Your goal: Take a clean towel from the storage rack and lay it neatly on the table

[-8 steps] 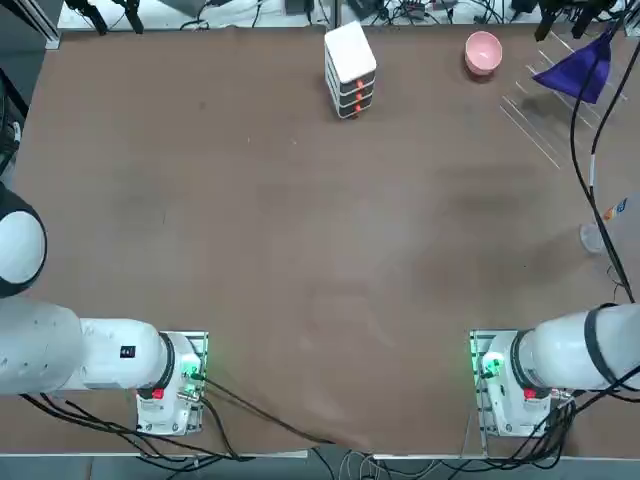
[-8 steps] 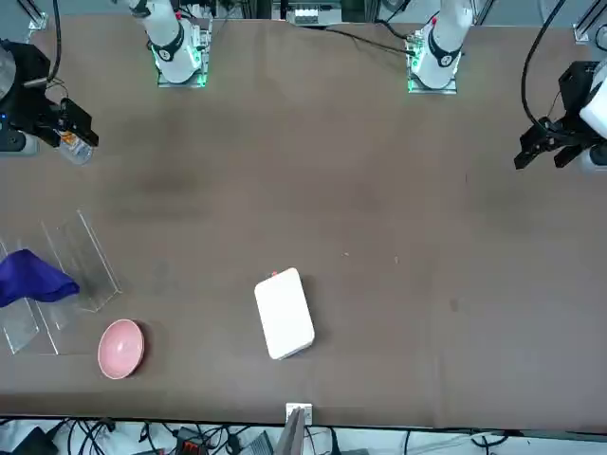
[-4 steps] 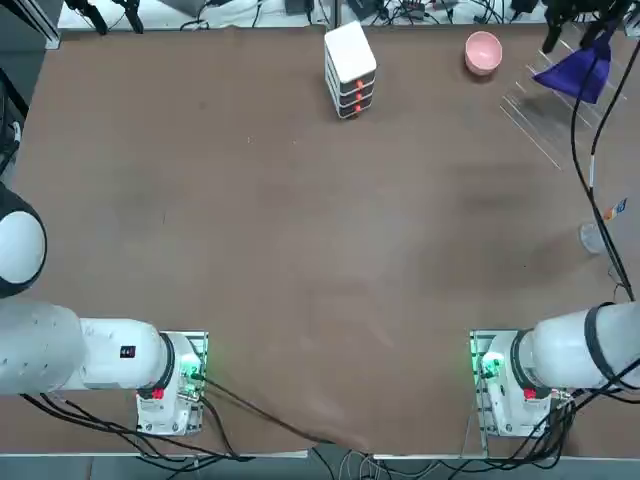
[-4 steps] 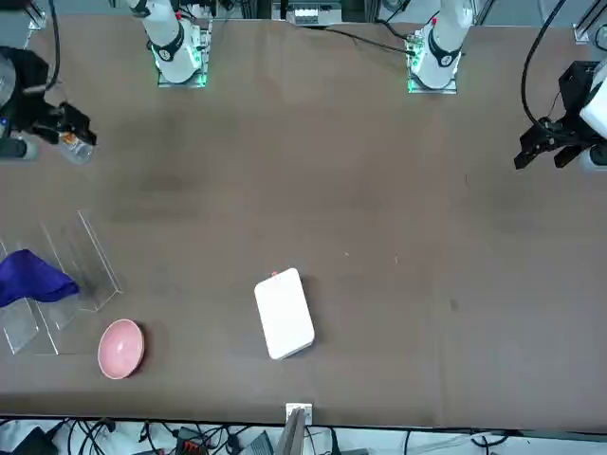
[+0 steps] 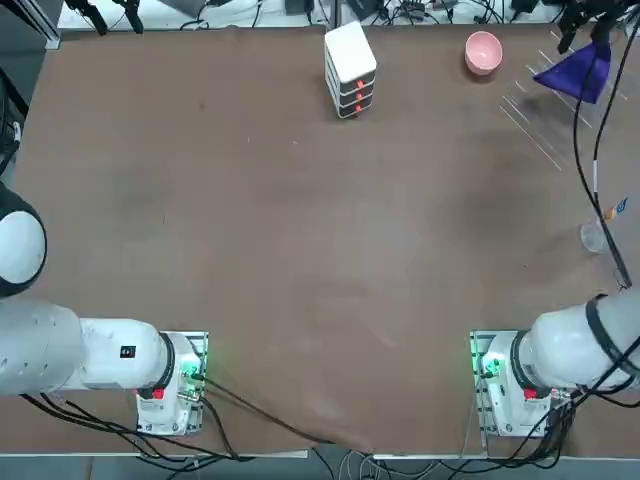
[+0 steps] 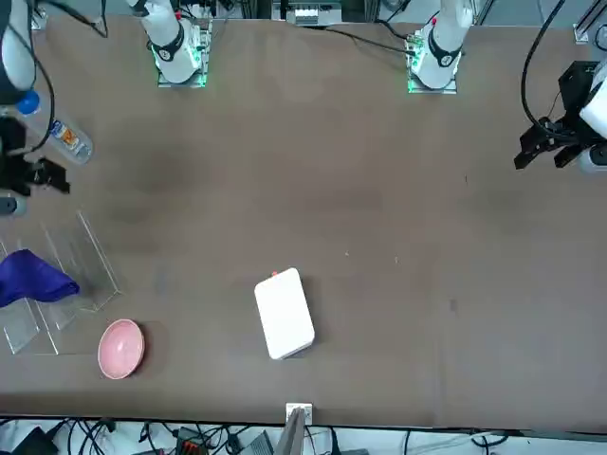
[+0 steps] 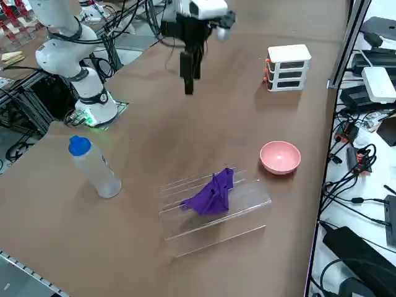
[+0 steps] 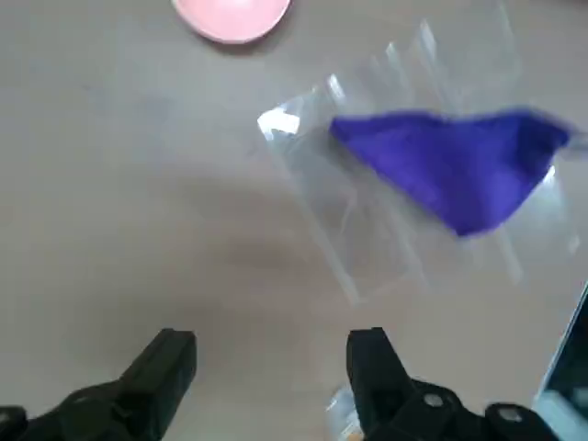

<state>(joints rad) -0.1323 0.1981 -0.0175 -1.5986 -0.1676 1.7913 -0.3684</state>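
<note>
**Towel on rack, ahead of and below the open right gripper**

Brown matte table (image 7: 154, 142), wide and mostly bare, carries everything listed.

Item: towel (image 7: 210, 195). Deep purple soft cloth, bunched and draped over the rods of the storage rack (image 7: 241, 207), a clear frame at the table's far right corner as the robot faces. Not yet taken; no part of it lies on the table.

Item: right gripper (image 7: 189, 77). Hangs in the air pointing down at the table, fingers parted wide with nothing between them; the wrist view shows two dark fingertips (image 8: 170, 363) with bare tabletop in the gap.

Relation that matters: the towel lies beyond the gripper and lower, well apart from it, on the side away from the arm's base. In the wrist view the cloth (image 8: 459, 170) sits past the fingertips and off toward one finger's side, not centred in the gap. The draped cloth reads as a long triangle stretched along a rod, so its long axis appears to run roughly across the line of approach; by my judgement the fingers would want to straddle that ridge crosswise.

Nearer arm: the right one; the rack stands on its side of the table.

Neighbours of the rack: pink bowl (image 7: 279, 156) just beside it, toward the white stacked box (image 7: 288, 67); clear bottle with blue cap (image 7: 93, 167) near the rack's other side. Either could be brushed on a careless reach.
</note>
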